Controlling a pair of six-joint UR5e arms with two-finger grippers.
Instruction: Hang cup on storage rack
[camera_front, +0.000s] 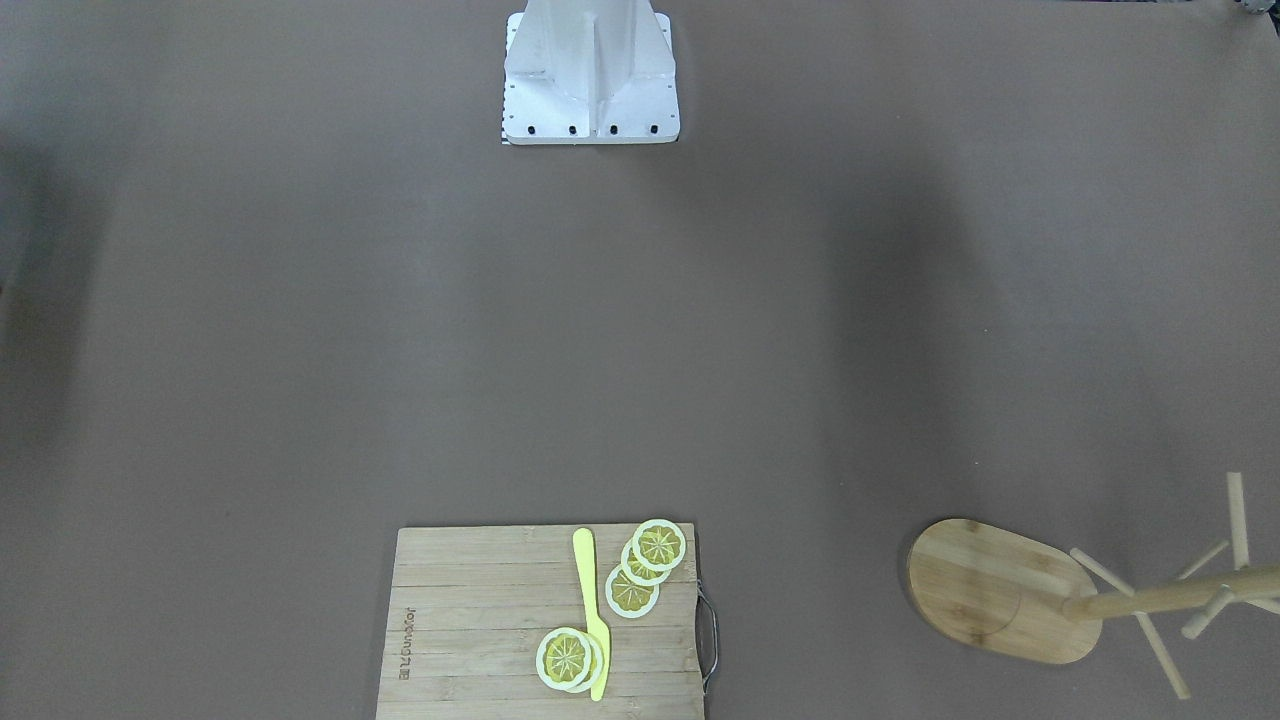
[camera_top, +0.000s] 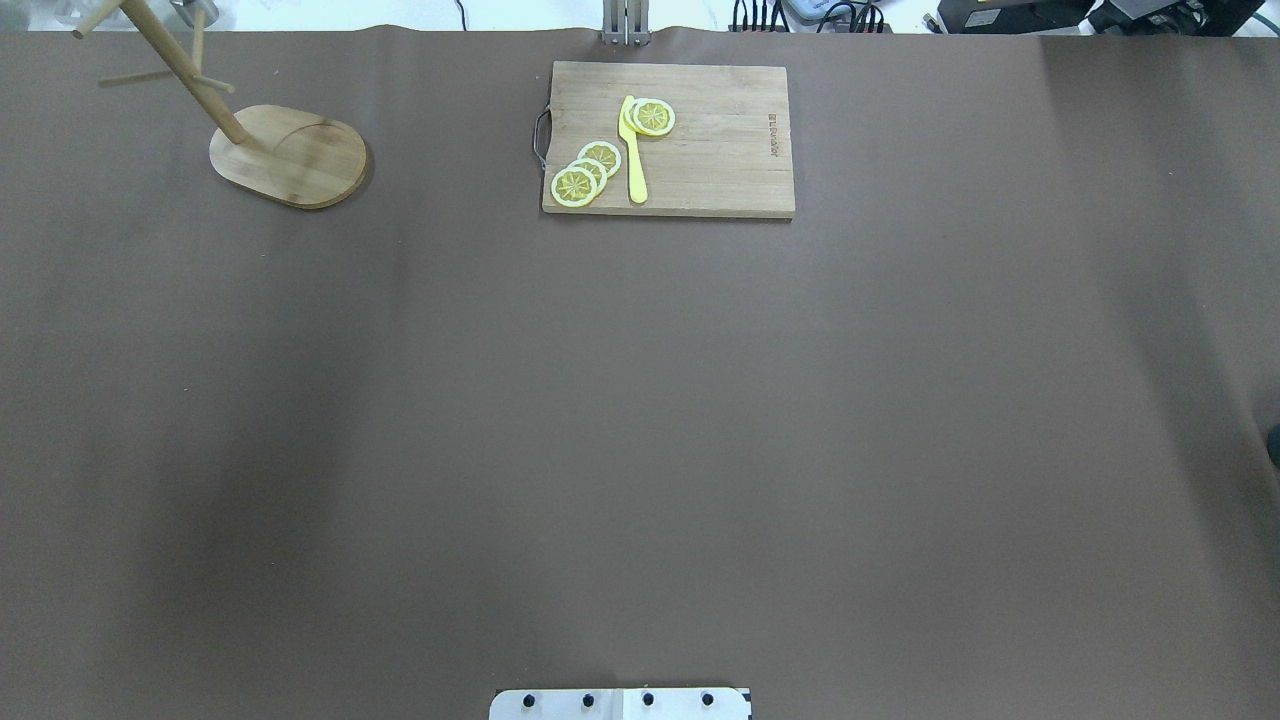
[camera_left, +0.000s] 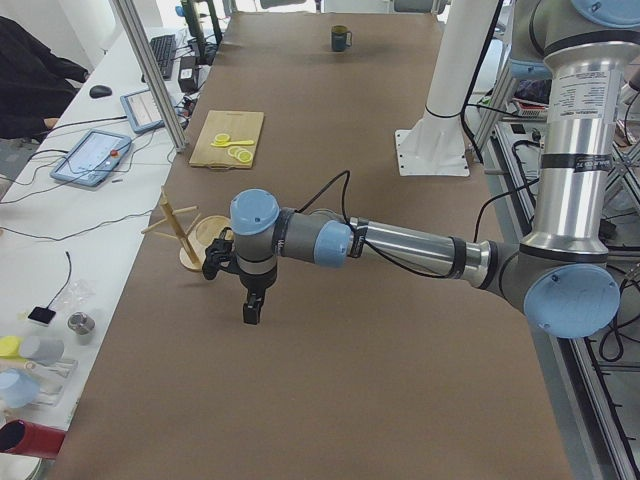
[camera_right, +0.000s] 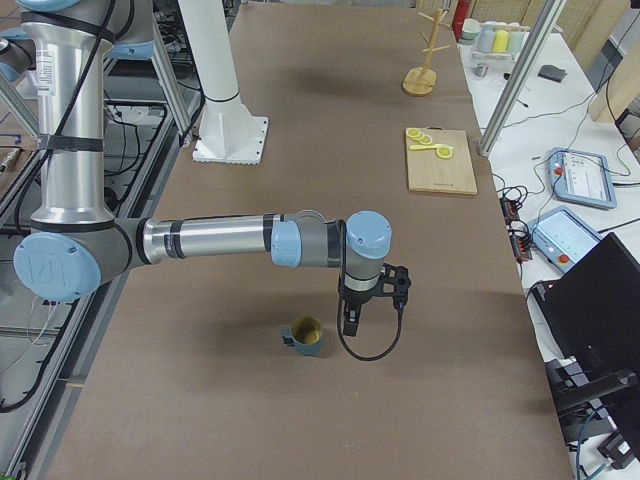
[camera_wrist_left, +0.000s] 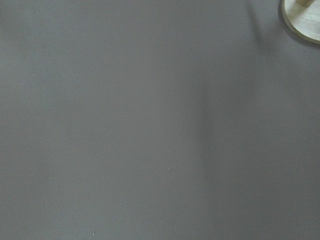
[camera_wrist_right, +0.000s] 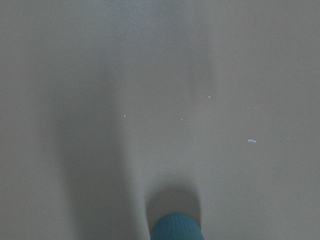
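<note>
The cup (camera_right: 305, 337), dark blue-grey with a yellowish inside, stands upright on the brown table at the robot's right end. It shows small and far in the exterior left view (camera_left: 341, 38), and its edge shows at the bottom of the right wrist view (camera_wrist_right: 176, 229). My right gripper (camera_right: 348, 322) hangs just beside the cup, apart from it. The storage rack (camera_top: 288, 155), a wooden mug tree, stands at the far left corner, empty (camera_front: 1005, 590). My left gripper (camera_left: 250, 312) hovers near the rack (camera_left: 185, 232). The rack's base edge shows in the left wrist view (camera_wrist_left: 304, 20). I cannot tell whether either gripper is open or shut.
A wooden cutting board (camera_top: 720, 150) with lemon slices (camera_top: 585, 175) and a yellow knife (camera_top: 633, 150) lies at the far middle edge. The white robot pedestal (camera_front: 590, 70) stands at the near middle. Tablets and bottles sit on the side bench (camera_left: 90, 155).
</note>
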